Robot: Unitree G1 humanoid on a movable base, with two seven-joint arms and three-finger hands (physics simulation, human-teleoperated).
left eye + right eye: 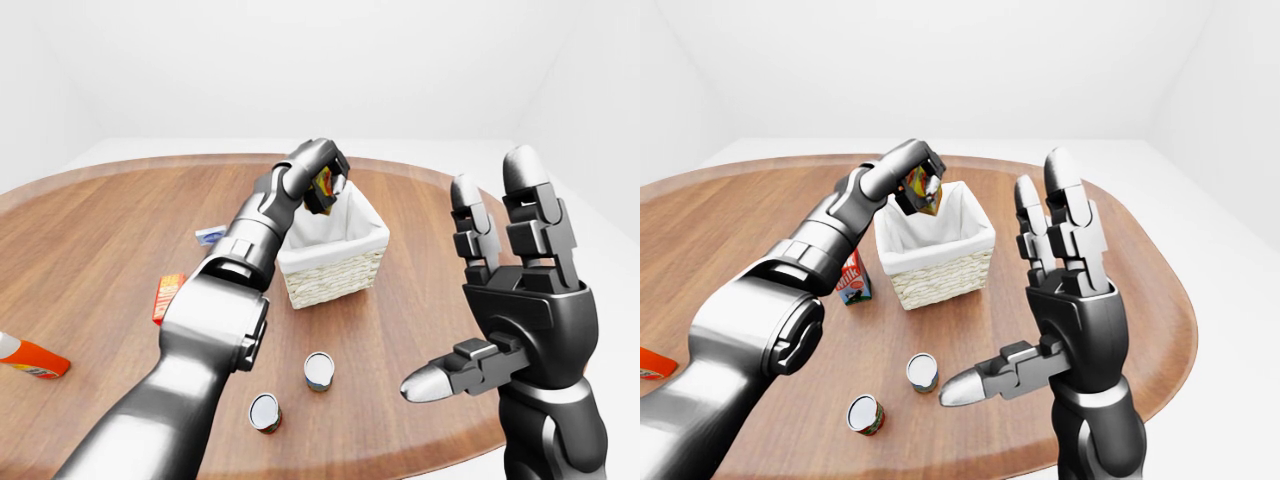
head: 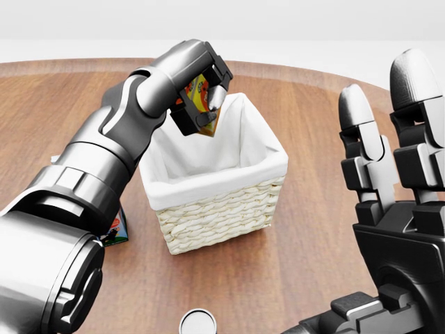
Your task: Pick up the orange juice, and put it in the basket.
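Note:
The orange juice carton point(image 2: 201, 89) is tilted and held in the air over the upper-left corner of the basket, near its far rim. My left hand point(image 2: 206, 106) is shut on the carton, its dark fingers wrapped round it and hiding much of it. The wicker basket point(image 2: 222, 214) with a white cloth lining stands at the middle of the round wooden table point(image 2: 313, 125) and looks empty inside. My right hand point(image 2: 389, 146) is raised at the right edge of the head view, fingers spread and open, holding nothing and apart from the basket.
A milk carton point(image 1: 852, 278) stands left of the basket, partly behind my left arm. Two small cans point(image 1: 319, 370) point(image 1: 265, 411) sit near the table's bottom edge. A red box point(image 1: 167, 297), an orange bottle point(image 1: 30, 357) and a small blue-white packet point(image 1: 210, 236) lie to the left.

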